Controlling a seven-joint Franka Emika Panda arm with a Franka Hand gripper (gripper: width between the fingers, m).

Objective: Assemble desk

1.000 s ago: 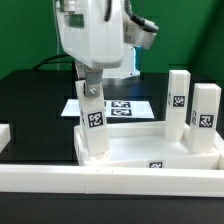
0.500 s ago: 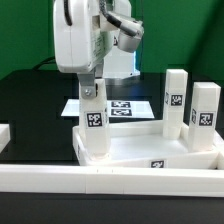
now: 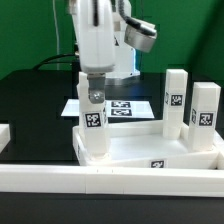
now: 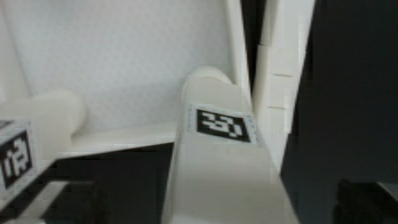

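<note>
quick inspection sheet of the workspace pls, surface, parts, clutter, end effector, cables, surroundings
surface: black table, white rail across the front
job's things: desk top with four legs standing on it, near leg, one behind it, two more at the exterior view's right
clutter: marker board flat behind
end effector: at the near leg's top; open
cables: dark cable behind the arm
surroundings: green backdrop
</note>
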